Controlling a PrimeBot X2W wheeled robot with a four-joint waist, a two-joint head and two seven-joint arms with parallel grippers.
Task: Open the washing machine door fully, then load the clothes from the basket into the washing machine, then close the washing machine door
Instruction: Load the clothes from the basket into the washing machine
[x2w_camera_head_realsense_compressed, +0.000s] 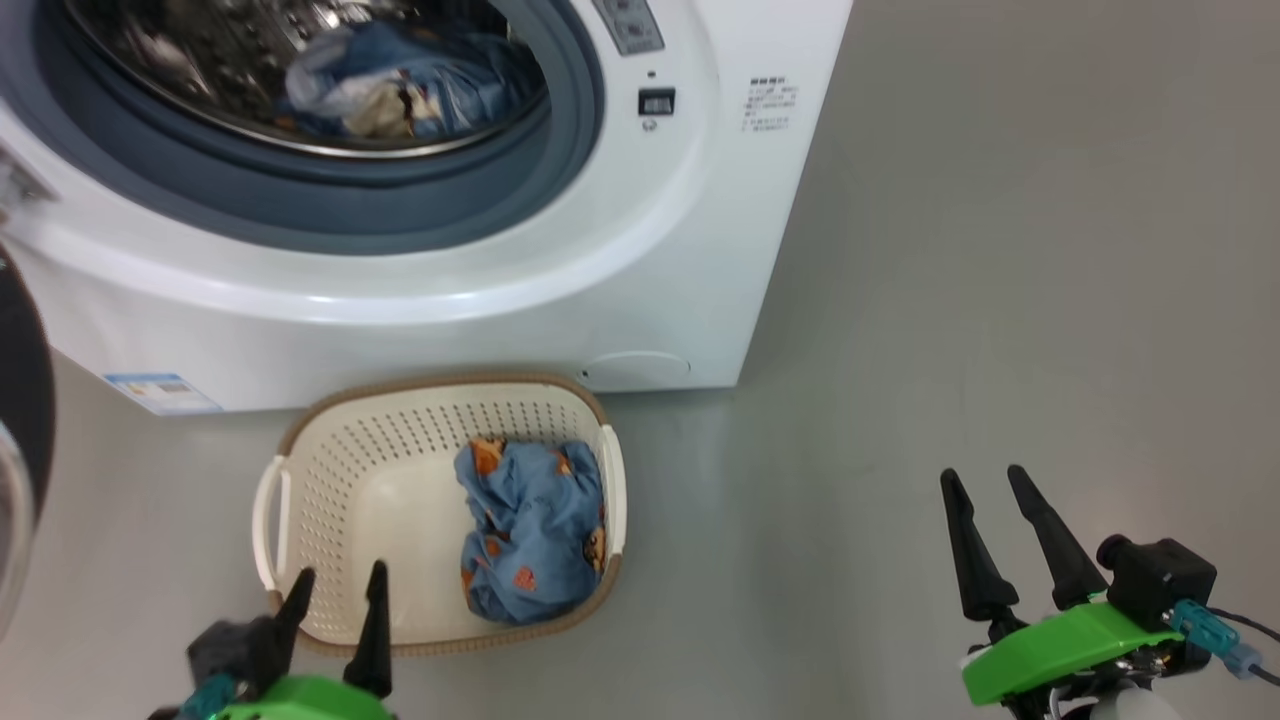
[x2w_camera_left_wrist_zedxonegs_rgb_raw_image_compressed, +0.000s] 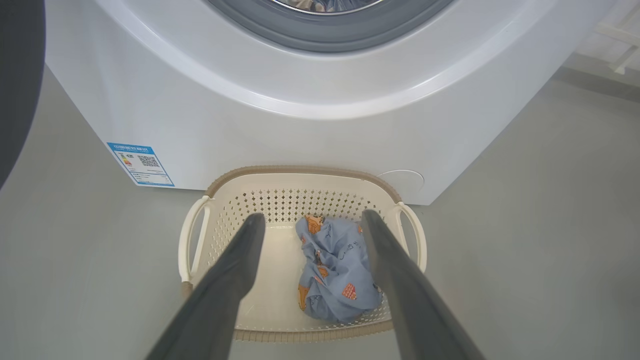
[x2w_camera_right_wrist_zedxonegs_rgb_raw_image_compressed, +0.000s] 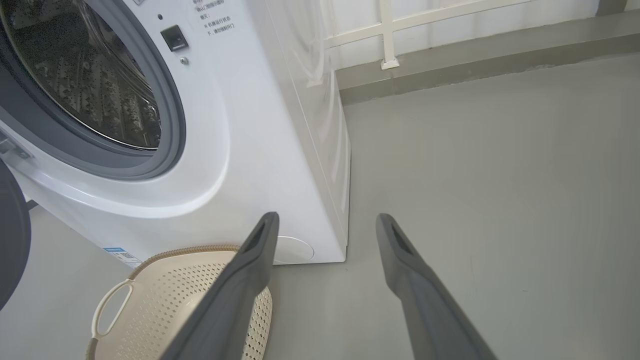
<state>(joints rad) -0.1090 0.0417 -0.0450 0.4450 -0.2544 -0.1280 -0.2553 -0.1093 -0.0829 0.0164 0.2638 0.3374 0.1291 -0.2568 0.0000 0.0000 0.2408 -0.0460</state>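
The white washing machine (x2w_camera_head_realsense_compressed: 560, 290) stands open, its black-rimmed door (x2w_camera_head_realsense_compressed: 22, 400) swung out at the left edge. Blue clothes (x2w_camera_head_realsense_compressed: 400, 85) lie inside the steel drum. On the floor in front sits the cream basket (x2w_camera_head_realsense_compressed: 350, 470) with another light blue printed garment (x2w_camera_head_realsense_compressed: 530, 530) in its right half. My left gripper (x2w_camera_head_realsense_compressed: 340, 585) hangs open over the basket's near rim; in the left wrist view its fingers (x2w_camera_left_wrist_zedxonegs_rgb_raw_image_compressed: 235, 270) frame the garment (x2w_camera_left_wrist_zedxonegs_rgb_raw_image_compressed: 335, 270) without touching it. My right gripper (x2w_camera_head_realsense_compressed: 990, 480) is open over bare floor, right of the basket (x2w_camera_right_wrist_zedxonegs_rgb_raw_image_compressed: 165, 300).
Grey floor (x2w_camera_head_realsense_compressed: 1000, 250) stretches to the right of the machine. A white railing (x2w_camera_right_wrist_zedxonegs_rgb_raw_image_compressed: 390, 35) and a low kerb run along the far wall. A blue label sticker (x2w_camera_left_wrist_zedxonegs_rgb_raw_image_compressed: 140, 164) marks the machine's lower left front.
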